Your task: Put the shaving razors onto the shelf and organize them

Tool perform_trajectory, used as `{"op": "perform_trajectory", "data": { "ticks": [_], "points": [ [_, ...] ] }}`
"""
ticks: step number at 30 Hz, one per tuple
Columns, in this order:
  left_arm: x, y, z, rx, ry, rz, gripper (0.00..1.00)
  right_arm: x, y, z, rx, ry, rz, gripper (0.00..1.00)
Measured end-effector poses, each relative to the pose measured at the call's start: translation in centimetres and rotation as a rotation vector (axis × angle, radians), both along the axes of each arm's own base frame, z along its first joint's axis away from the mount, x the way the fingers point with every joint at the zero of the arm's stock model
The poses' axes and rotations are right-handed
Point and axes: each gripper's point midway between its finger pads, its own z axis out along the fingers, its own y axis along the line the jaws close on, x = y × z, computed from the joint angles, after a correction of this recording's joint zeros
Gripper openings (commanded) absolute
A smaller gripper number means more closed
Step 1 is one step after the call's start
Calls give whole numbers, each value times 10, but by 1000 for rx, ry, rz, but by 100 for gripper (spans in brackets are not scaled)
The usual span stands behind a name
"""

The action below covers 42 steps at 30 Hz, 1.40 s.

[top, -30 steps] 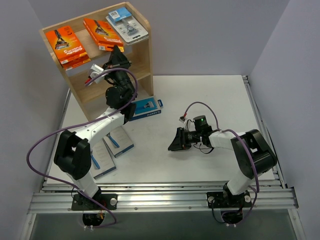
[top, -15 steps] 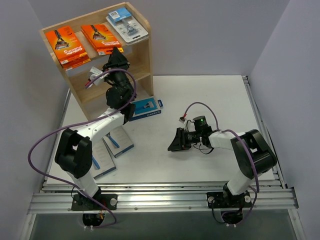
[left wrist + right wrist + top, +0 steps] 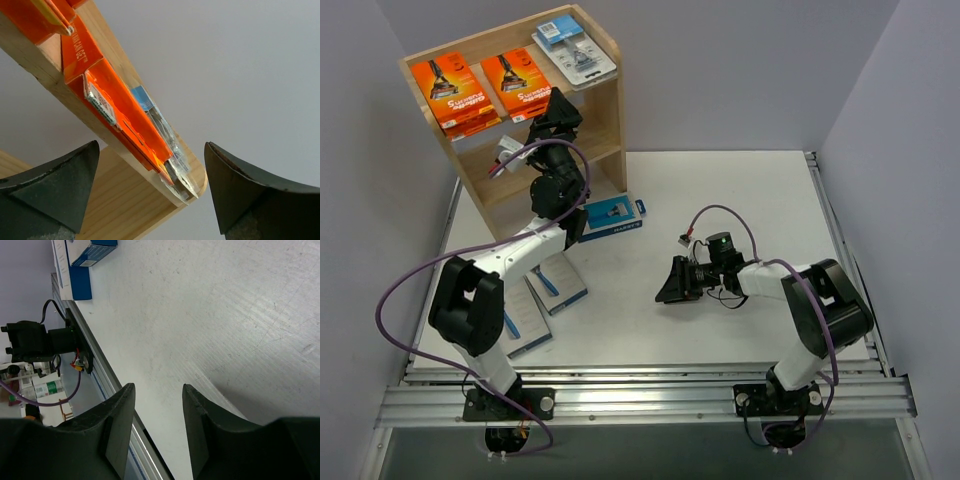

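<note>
Top external view: the shelf top already carries orange boxes side by side, plus the blister pack at its right end, so that part looks sorted to me. Still to go, I'd say: three grey-and-blue boxes on the table in front of the shelf, one right by its base and two farther out. The left gripper sits at the shelf's top front edge, jaws spread wide with nothing in them, the nearer orange box just beyond. The right gripper is well away from the shelf, low over the table, jaws partly apart and empty.
</note>
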Motion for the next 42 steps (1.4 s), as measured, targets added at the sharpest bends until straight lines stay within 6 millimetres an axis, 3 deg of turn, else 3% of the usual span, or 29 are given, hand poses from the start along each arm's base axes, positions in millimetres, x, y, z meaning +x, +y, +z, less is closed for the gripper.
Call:
{"op": "perform_trajectory", "data": {
  "ticks": [11, 19, 33, 35, 37, 38, 39, 42],
  "points": [
    [-17, -8, 27, 52, -39, -86, 94, 0, -2, -1, -14, -1, -12, 44],
    [-40, -51, 34, 186, 62, -190, 94, 0, -3, 1, -15, -12, -18, 58],
    [-74, -33, -3, 293, 286, -263, 94, 4, -6, 23, -18, -67, -50, 57],
    [-82, -26, 0, 309, 300, -268, 94, 12, -4, 32, -14, -76, -73, 56],
    [-88, -17, 3, 323, 304, -270, 94, 26, 1, 50, -4, -100, -102, 65],
    [-92, -13, 4, 332, 309, -271, 94, 35, 3, 61, 2, -119, -119, 74],
    [-95, -10, 4, 346, 319, -274, 94, 45, 5, 74, 8, -141, -136, 99],
    [-108, -5, -1, 407, 371, -295, 94, 81, 14, 132, 52, -261, -206, 100]
  ]
}}
